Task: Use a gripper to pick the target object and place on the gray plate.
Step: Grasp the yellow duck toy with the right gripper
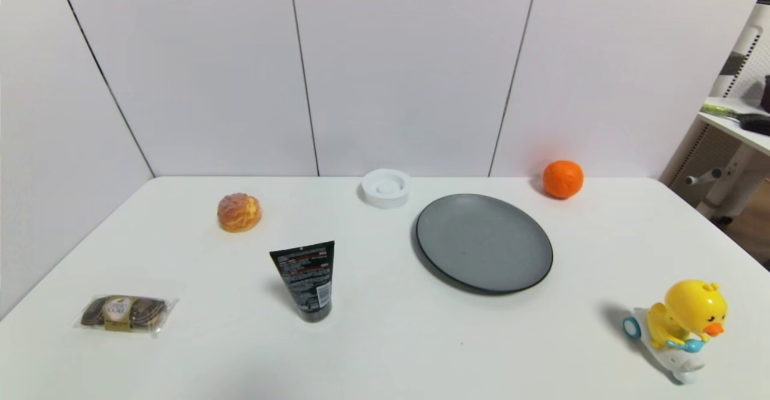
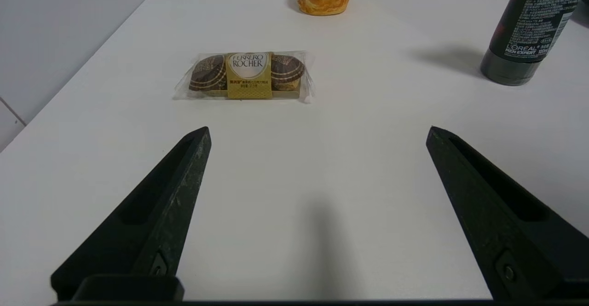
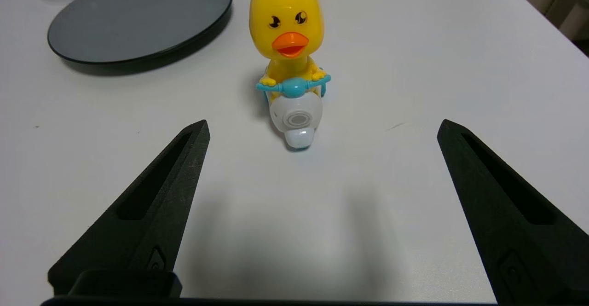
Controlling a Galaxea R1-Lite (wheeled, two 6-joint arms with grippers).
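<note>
The small yellow plastic duck toy on a white scooter is standing at the table's near right, the large round gray plate lying farther back to its left, well apart.

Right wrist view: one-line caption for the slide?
Open right pincer faces the upright duck toy on the white table, gray plate behind it.

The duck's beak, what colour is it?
Orange; the duck's beak shows best in the right wrist view.
</note>
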